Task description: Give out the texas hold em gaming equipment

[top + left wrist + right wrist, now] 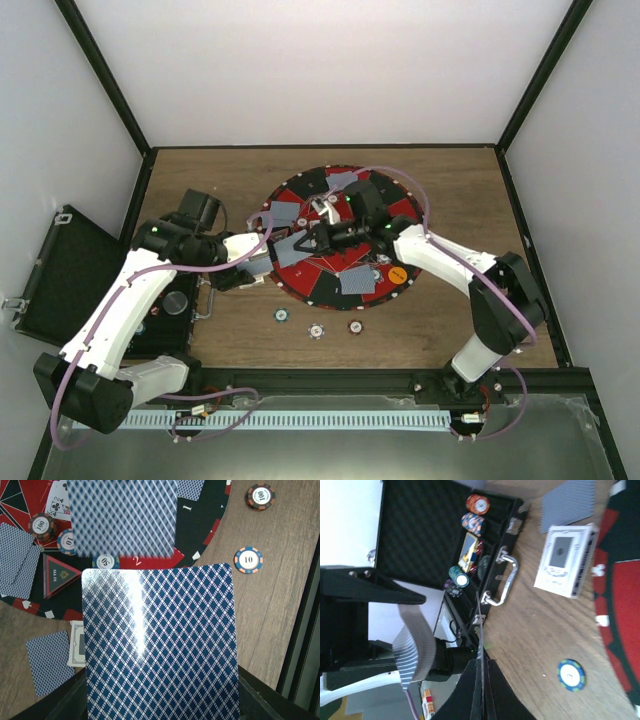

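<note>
A deck of cards (160, 645) is being held tight in the closed left gripper (262, 264), just over the left edge of the round mat (300, 183). One thin card (479, 625) is being pinched by the right gripper (481, 669), which is being squeezed shut on it. Three chips (316, 331) are being seen lying on the table (450, 190), between the mat and the table's near edge.
</note>
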